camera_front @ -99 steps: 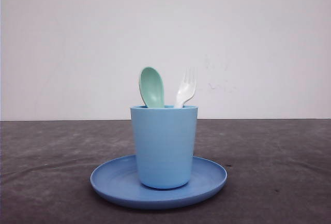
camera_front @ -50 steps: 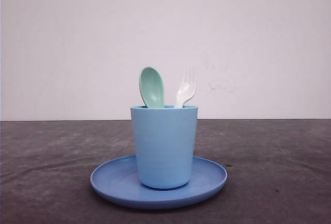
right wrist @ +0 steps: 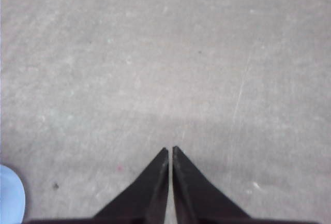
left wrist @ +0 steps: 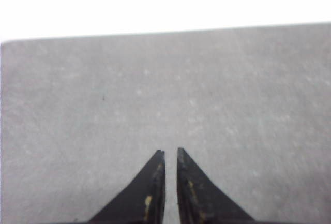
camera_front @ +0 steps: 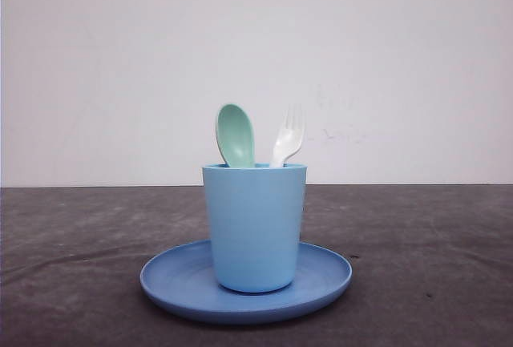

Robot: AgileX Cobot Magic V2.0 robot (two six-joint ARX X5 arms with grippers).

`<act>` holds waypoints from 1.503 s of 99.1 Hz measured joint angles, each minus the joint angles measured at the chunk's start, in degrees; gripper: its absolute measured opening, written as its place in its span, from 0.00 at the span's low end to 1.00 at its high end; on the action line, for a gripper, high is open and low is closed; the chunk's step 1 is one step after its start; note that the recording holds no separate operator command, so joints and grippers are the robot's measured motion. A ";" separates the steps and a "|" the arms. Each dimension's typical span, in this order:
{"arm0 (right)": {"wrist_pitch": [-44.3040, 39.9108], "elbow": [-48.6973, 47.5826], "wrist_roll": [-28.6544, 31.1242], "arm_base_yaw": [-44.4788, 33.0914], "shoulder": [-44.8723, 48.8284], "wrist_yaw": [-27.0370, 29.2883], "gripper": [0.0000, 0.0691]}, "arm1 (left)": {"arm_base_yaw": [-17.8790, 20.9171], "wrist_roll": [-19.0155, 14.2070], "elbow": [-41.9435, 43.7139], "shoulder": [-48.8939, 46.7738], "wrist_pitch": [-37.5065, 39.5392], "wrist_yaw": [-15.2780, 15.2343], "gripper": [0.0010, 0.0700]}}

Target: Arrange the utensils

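spoon (camera_front: pixel 235 135): mint-green smooth plastic, oval bowl up, handle down inside the cup, left side of the cup mouth, leaning slightly left.
fork (camera_front: pixel 288 136): white plastic, four short tines up, handle down in the same cup, right side of the mouth, leaning slightly right; apart from the spoon at the top.
cup (camera_front: pixel 254 227): light blue, matte plastic, faint horizontal rings, tapers to a rounded base; upright on the middle of the plate.
plate (camera_front: pixel 176 279): darker blue, round, shallow with a raised rim, flat on the table.
table (camera_front: pixel 433 267): dark grey, mottled, rough-looking surface; pale blank wall at the far edge.
my left tool (left wrist: pixel 170 152): two black pointed fingers, scuffed with pale chips, tips drawn nearly together with just a thin slit between; nothing held, only bare grey table beneath.
my right tool (right wrist: pixel 170 149): black tapered fingers, tips almost touching, nothing between them; over bare table, a pale blue rounded edge (right wrist: pixel 10 195) at the frame corner, can't tell what it belongs to.
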 joint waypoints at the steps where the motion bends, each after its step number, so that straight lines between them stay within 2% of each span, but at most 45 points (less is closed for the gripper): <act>1: 0.11 0.00 0.00 0.00 0.00 0.00 0.02 | 0.00 -0.22 -0.72 -0.52 0.68 -0.02 0.01; 18: 1.09 0.00 0.00 0.00 0.00 0.00 0.02 | 0.11 -3.02 -12.74 -9.38 10.16 -2.75 0.01; 25: 1.05 0.00 0.00 0.00 0.00 0.00 0.02 | 0.48 -3.56 -16.94 -12.55 11.30 -4.22 0.01; 47: 1.07 0.00 0.00 0.00 0.00 0.00 0.02 | 2.25 -4.37 -25.73 -19.58 11.41 -4.68 0.01; 70: 1.07 0.00 0.00 0.00 0.00 0.00 0.02 | 2.25 -4.57 -28.98 -23.47 11.82 -7.26 0.01; 93: 1.07 0.00 0.00 0.00 0.00 0.00 0.02 | 2.25 -4.57 -32.72 -28.09 12.13 -7.26 0.01; 149: 1.51 0.00 0.00 0.00 -0.02 0.00 0.02 | 2.23 -5.44 -34.97 -28.02 13.51 -5.92 0.01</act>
